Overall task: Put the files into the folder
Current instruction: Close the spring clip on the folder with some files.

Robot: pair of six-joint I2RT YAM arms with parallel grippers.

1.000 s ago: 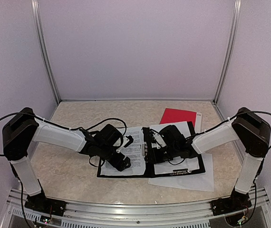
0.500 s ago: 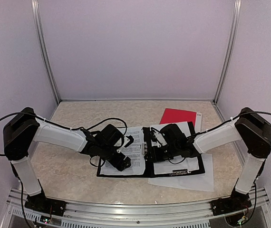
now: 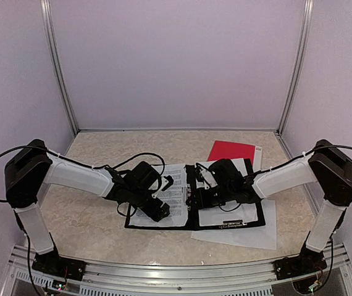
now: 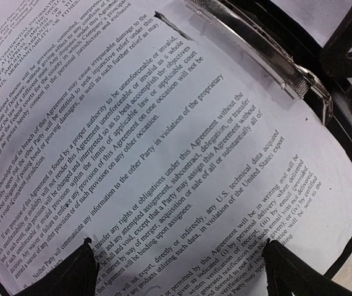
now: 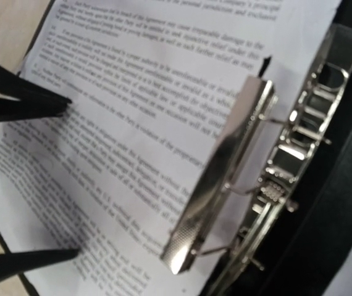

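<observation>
On the left half of the open black folder (image 5: pixel 343 203), the printed sheet (image 4: pixel 163 154) lies flat, the metal clamp bar (image 5: pixel 219 179) over its inner edge; the left gripper (image 4: pixel 177 246) hovers above, jaws wide, probably to steady it; the right gripper (image 5: pixel 72 179), parted and empty, seems placed to work the bar.

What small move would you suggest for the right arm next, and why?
Probably lift the right gripper clear of the folder: its jaws stand apart, holding nothing, the clamp bar lies across the printed sheet's edge, and a loose sheet lies outside, at the folder's right.
</observation>
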